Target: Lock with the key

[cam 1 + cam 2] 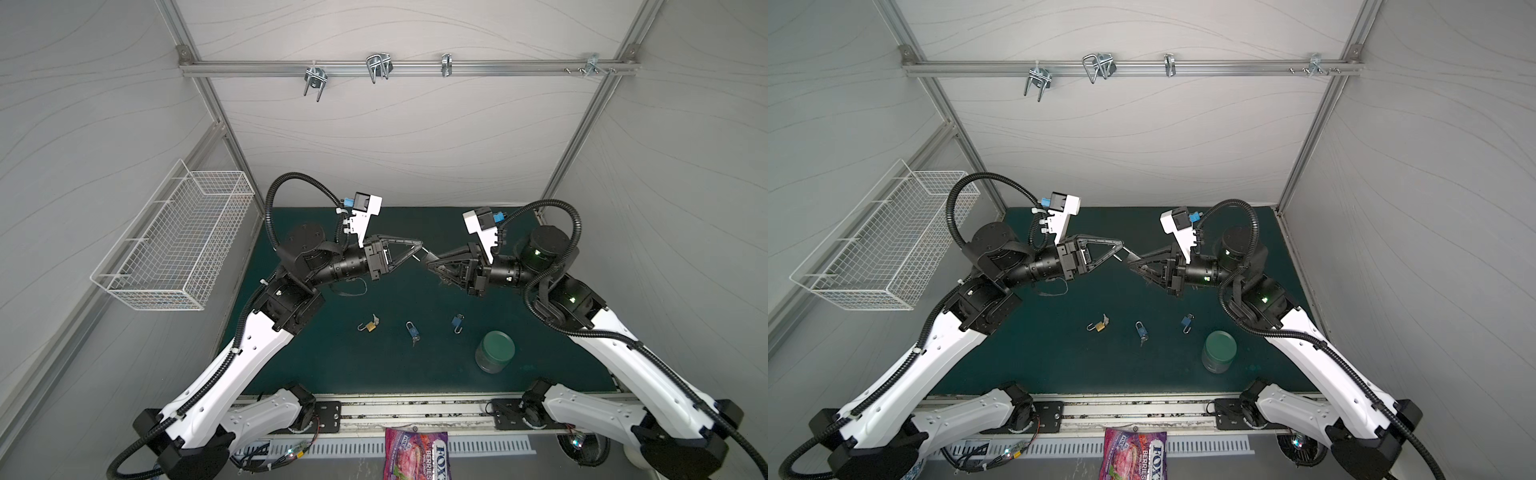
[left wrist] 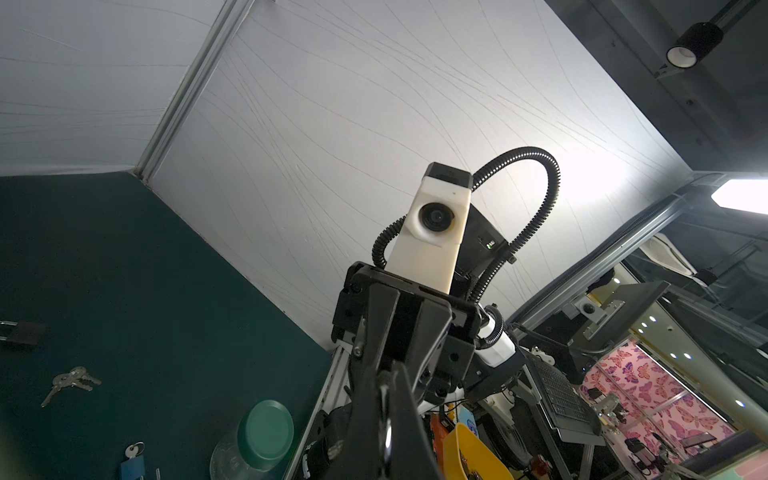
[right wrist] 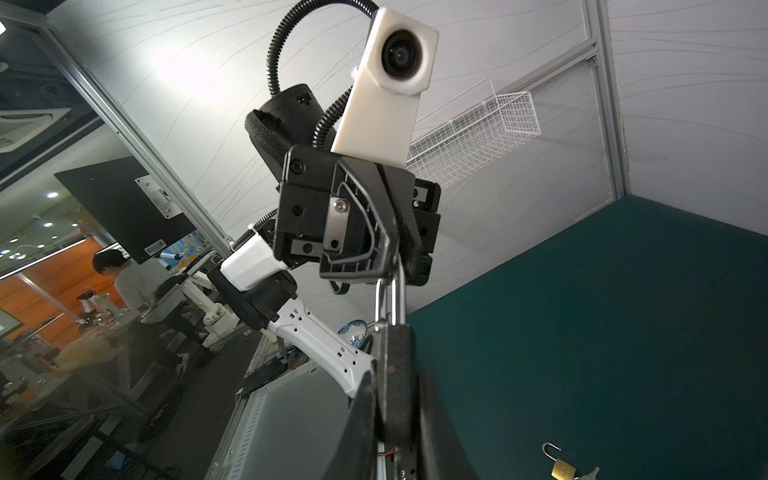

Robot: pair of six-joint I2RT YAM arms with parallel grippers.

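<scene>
Both grippers meet above the middle of the green mat (image 1: 374,365). My right gripper (image 3: 397,399) is shut on the dark body of a padlock (image 3: 395,361). The lock's silver shackle (image 3: 392,299) points at my left gripper (image 1: 420,248), which is shut on the shackle's top. In the left wrist view a silver strip shows between the left gripper's (image 2: 386,382) closed fingers. No key shows in the held lock. Keys (image 2: 70,382) lie on the mat by a blue padlock (image 1: 412,329). Another key (image 2: 134,450) sits in a second blue padlock (image 1: 457,321).
A brass padlock (image 1: 369,327) with an open shackle and keys lies on the mat at the front left. A green-lidded jar (image 1: 494,351) stands at the front right. A wire basket (image 1: 174,245) hangs on the left wall. A candy bag (image 1: 415,455) lies past the front rail.
</scene>
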